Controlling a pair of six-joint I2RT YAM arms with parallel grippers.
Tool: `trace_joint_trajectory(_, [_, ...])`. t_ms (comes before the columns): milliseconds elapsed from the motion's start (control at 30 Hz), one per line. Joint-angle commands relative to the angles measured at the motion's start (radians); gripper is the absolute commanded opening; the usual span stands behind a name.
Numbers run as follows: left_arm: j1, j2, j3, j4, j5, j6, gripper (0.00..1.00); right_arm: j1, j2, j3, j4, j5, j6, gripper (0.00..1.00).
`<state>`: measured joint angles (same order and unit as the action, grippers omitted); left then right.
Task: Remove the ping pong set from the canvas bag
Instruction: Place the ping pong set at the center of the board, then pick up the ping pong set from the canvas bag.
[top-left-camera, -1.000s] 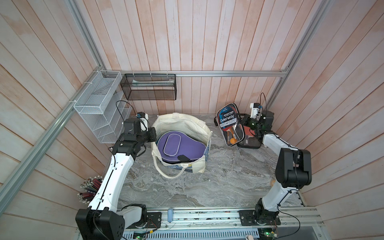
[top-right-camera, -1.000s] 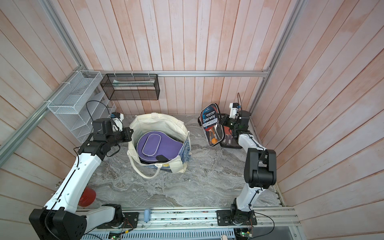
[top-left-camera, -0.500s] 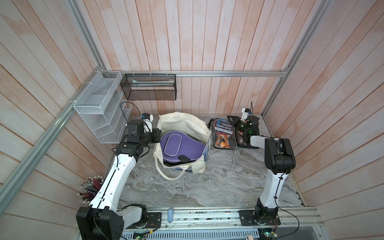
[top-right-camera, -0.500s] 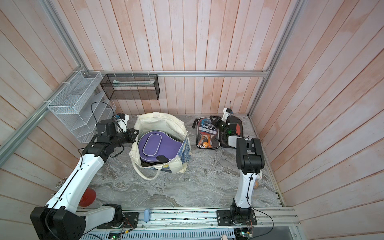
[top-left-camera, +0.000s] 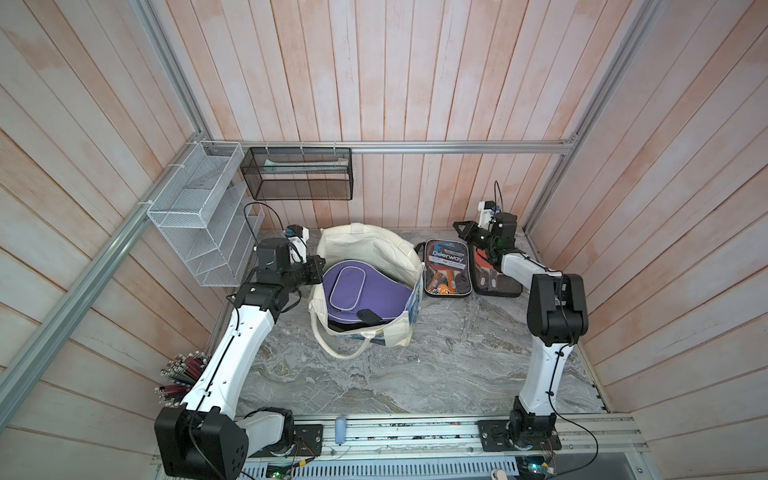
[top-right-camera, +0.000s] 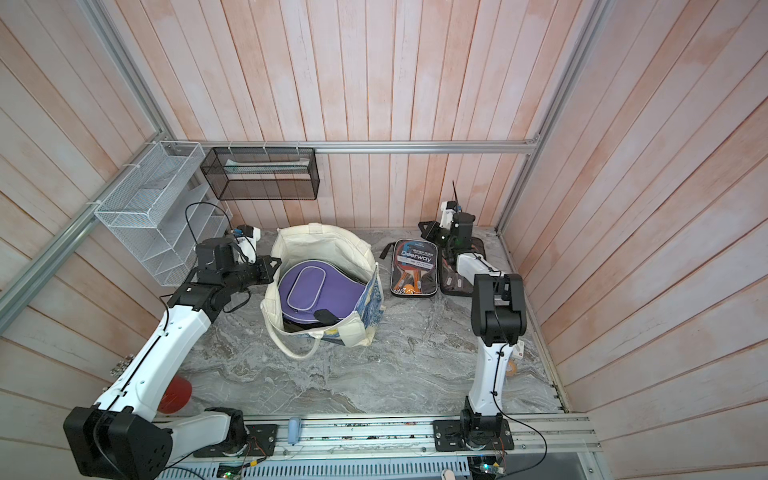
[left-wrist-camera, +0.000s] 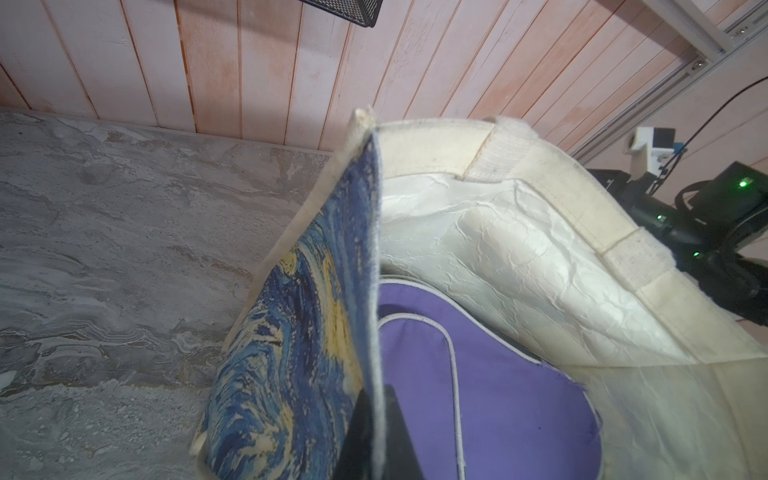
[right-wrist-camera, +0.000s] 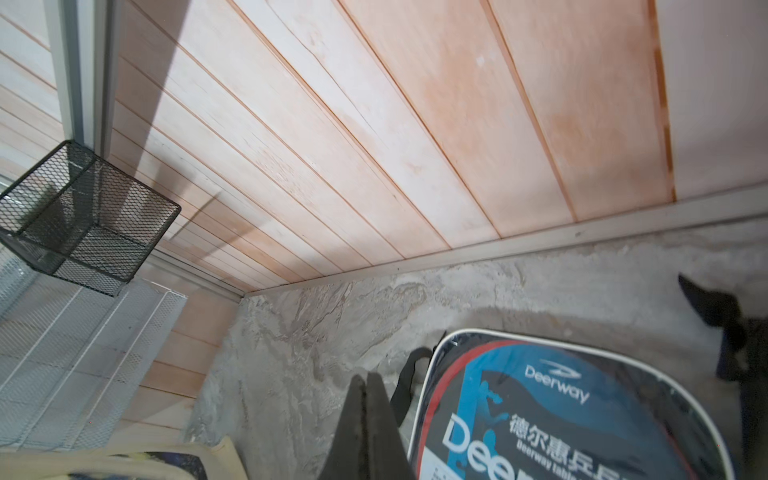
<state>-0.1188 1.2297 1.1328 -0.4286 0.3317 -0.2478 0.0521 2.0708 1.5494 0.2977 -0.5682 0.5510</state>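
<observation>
The canvas bag (top-left-camera: 357, 239) is seen standing open on the counter (top-left-camera: 415, 365). Its printed side's rim is pinched by the left hand (left-wrist-camera: 376, 399), and a purple case (top-left-camera: 365, 291) is lodged inside. The ping pong set (top-left-camera: 446, 270) is laid flat on the counter outside the bag, between it and a dark pouch (top-left-camera: 503, 286). The right hand (right-wrist-camera: 365, 386) is held by the set's far end, fingers pressed together on nothing.
</observation>
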Motion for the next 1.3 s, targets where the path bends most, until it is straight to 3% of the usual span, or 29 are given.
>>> trace_joint_trajectory(0, [-0.016, -0.015, 0.024, 0.161, 0.063, 0.019, 0.0, 0.003, -0.096, 0.09, -0.312, -0.017, -0.262, 0.31])
trace_joint_trajectory(33, [-0.015, -0.016, 0.028, 0.159, 0.063, 0.024, 0.0, 0.003, -0.123, 0.111, -0.367, -0.01, -0.31, 0.48])
trace_joint_trajectory(100, [-0.016, -0.015, 0.028, 0.158, 0.073, 0.032, 0.0, 0.007, -0.188, 0.132, -0.446, -0.003, -0.39, 0.68])
trace_joint_trajectory(233, [-0.015, -0.02, 0.022, 0.148, 0.102, 0.052, 0.0, 0.049, -0.333, 0.149, -0.561, -0.018, -0.546, 0.96])
trace_joint_trajectory(267, [-0.016, -0.023, 0.018, 0.141, 0.105, 0.056, 0.0, 0.069, -0.356, 0.164, -0.595, -0.027, -0.582, 0.99])
trace_joint_trajectory(500, [-0.015, -0.096, -0.03, 0.103, 0.098, 0.09, 0.0, 0.307, -0.392, 0.32, -0.858, -0.148, -0.804, 0.99])
trace_joint_trajectory(700, [-0.015, -0.164, -0.056, 0.073, 0.089, 0.102, 0.0, 0.529, -0.231, 0.476, -1.066, -0.056, -0.901, 1.0])
trace_joint_trajectory(1033, [-0.014, -0.214, -0.126, 0.083, 0.081, 0.09, 0.0, 0.624, 0.133, 0.823, -1.284, 0.027, -0.939, 1.0])
trace_joint_trajectory(1267, [-0.014, -0.199, -0.14, 0.109, 0.097, 0.082, 0.0, 0.642, 0.216, 0.834, -1.298, 0.048, -0.93, 1.0])
